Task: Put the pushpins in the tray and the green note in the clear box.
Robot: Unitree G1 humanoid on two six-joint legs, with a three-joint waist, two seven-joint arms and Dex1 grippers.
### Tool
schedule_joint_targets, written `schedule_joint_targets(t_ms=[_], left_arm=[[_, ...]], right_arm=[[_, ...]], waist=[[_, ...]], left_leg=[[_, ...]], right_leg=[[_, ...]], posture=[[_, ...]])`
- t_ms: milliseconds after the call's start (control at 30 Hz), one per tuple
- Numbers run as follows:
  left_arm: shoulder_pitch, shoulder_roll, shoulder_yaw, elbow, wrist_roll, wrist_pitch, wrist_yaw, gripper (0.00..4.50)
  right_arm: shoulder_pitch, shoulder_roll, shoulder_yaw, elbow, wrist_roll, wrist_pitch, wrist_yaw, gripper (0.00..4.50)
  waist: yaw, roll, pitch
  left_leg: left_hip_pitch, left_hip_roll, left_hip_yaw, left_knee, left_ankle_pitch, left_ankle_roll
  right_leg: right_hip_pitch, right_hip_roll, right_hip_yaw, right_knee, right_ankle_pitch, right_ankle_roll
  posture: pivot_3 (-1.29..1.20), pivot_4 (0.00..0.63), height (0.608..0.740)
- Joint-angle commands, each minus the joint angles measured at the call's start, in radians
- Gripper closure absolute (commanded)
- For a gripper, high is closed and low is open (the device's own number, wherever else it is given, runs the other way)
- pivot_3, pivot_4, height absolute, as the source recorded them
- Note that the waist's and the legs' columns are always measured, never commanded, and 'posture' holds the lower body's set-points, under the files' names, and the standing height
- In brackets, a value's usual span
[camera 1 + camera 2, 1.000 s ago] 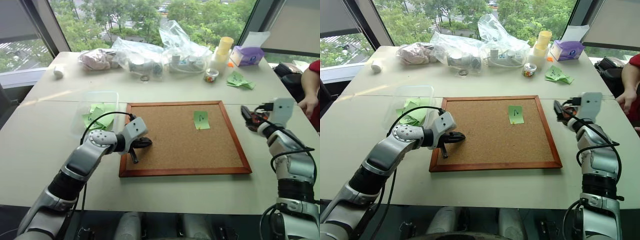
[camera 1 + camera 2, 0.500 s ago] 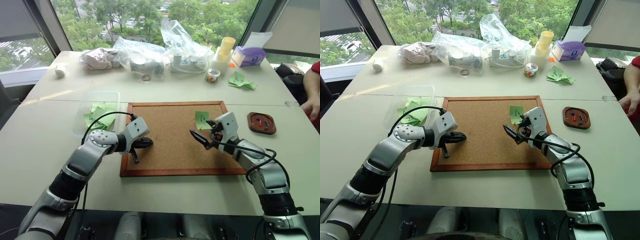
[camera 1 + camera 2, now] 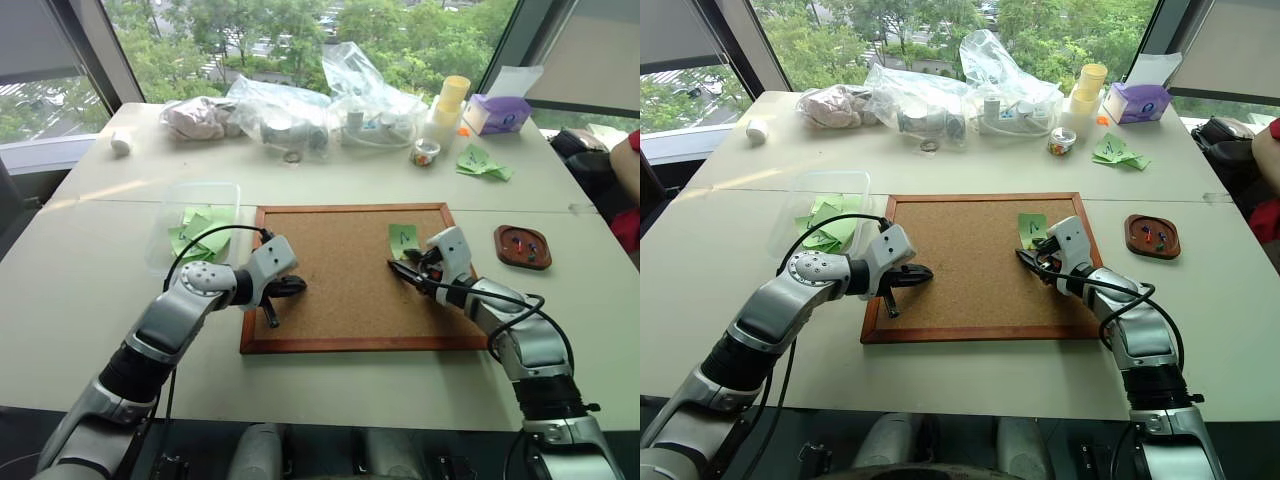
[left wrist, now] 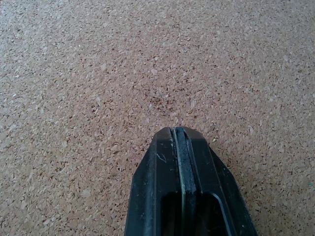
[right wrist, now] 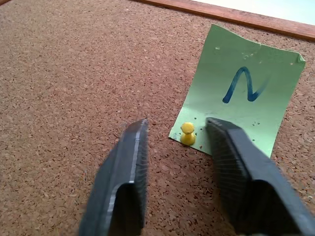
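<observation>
The tray point(image 3: 522, 247) already holds several pushpins. 1 yellow pushpin point(image 5: 187, 133) fastens the green note point(image 5: 241, 108) to the corkboard point(image 3: 340, 290); the right gripper point(image 5: 178, 162) brackets it, jaws narrowly apart, nothing held. The left gripper point(image 4: 179, 162) is closed, empty. The clear box point(image 3: 190, 225) awaits the note.

Rough, grainy corkboard point(image 5: 69, 73) — matt paper green note point(image 5: 241, 108)

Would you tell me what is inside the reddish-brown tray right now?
The tray holds a few pushpins, red and dark heads showing against its floor. How many exactly, and whether one hides under another, cannot be made out.
</observation>
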Motion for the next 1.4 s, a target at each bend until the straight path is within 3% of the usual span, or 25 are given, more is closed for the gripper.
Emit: schedule_joint_targets(t_ms=[33,333,500,733,867,1000,1067,1100,1200,1300,1400], left_arm=[[0.030,-0.003,-0.036,0.022,0.013,0.019,-0.006,4.50],[0.027,-0.001,-0.037,0.031,0.018,0.008,-0.014,4.50],[0.025,0.004,-0.044,0.035,0.021,0.003,-0.026,4.50],[0.012,-0.002,-0.050,0.052,0.025,-0.008,-0.041,4.50],[-0.015,-0.082,0.054,0.056,-0.074,0.051,-0.023,4.50],[-0.108,-0.191,0.253,0.063,-0.262,0.209,0.003,3.17],[-0.221,-0.295,0.425,0.130,-0.400,0.309,0.093,2.09],[-0.267,-0.338,0.482,0.157,-0.450,0.344,0.130,1.75],[-0.370,-0.440,0.575,0.254,-0.508,0.398,0.242,0.21],[-0.476,-0.524,0.660,0.465,-0.514,0.394,0.370,0.04],[-0.539,-0.567,0.659,0.604,-0.519,0.365,0.363,0.04]], right_arm=[[0.009,0.001,0.030,0.008,-0.024,-0.001,0.018,4.48],[0.011,0.016,-0.006,-0.002,-0.052,-0.068,-0.014,4.48],[-0.004,0.024,-0.129,-0.137,0.019,-0.082,-0.058,4.48],[0.003,-0.012,-0.147,-0.219,0.054,-0.024,-0.033,4.48],[0.003,-0.026,-0.141,-0.246,0.053,-0.007,-0.025,4.48],[0.003,-0.059,-0.127,-0.276,0.049,-0.001,0.003,4.50],[-0.003,-0.083,-0.115,-0.286,0.045,-0.004,0.030,4.50],[-0.007,-0.093,-0.109,-0.286,0.044,-0.006,0.040,4.50],[-0.019,-0.108,-0.094,-0.275,0.041,-0.017,0.061,4.50],[-0.032,-0.119,-0.081,-0.283,0.040,-0.020,0.078,4.50],[-0.047,-0.124,-0.068,-0.289,0.032,-0.024,0.089,4.50]], waist=[[0.000,0.000,0.000],[-0.001,-0.001,-0.001],[0.000,0.000,0.000],[0.000,0.000,0.000],[0.006,0.000,0.000],[0.010,-0.002,0.001],[0.011,-0.002,0.002],[0.010,-0.003,0.003],[0.001,-0.003,0.002],[-0.001,-0.003,0.002],[-0.003,-0.004,0.004]], left_leg=[[0.000,0.000,0.000,0.000,0.000,0.000],[0.000,0.000,0.000,0.000,0.000,0.000],[0.000,0.000,0.000,0.000,0.000,0.000],[0.000,0.000,0.000,0.000,0.000,0.000],[0.000,0.000,0.000,0.000,-0.001,0.001],[-0.003,-0.001,-0.001,0.001,-0.001,0.001],[-0.003,-0.001,-0.001,0.001,0.000,0.001],[-0.004,-0.001,-0.002,0.001,0.000,0.001],[-0.004,0.000,-0.004,0.002,0.000,0.001],[-0.003,-0.001,-0.003,0.001,0.000,0.000],[-0.003,-0.001,-0.003,0.001,0.001,-0.001]], right_leg=[[0.000,0.000,0.000,0.000,0.000,0.000],[0.000,0.000,0.000,0.000,0.000,0.000],[0.000,0.000,0.000,0.000,0.000,0.000],[0.000,0.000,0.000,0.000,0.000,0.000],[0.000,-0.001,0.000,0.000,0.000,0.000],[-0.001,-0.001,-0.001,0.000,0.000,0.000],[-0.002,0.000,-0.001,0.000,0.000,0.000],[-0.003,0.000,-0.001,0.000,0.000,0.000],[-0.002,0.000,-0.002,0.000,0.000,0.001],[-0.001,0.000,-0.001,-0.001,0.000,0.001],[-0.002,0.001,-0.002,-0.001,0.000,0.001]], posture=[[0.00,0.150,0.738],[0.00,0.150,0.738],[0.00,0.150,0.738],[0.00,0.150,0.738],[0.00,0.150,0.738],[0.00,0.150,0.738],[0.00,0.150,0.738],[0.00,0.150,0.738],[0.00,0.150,0.738],[0.00,0.150,0.738],[0.00,0.150,0.738]])
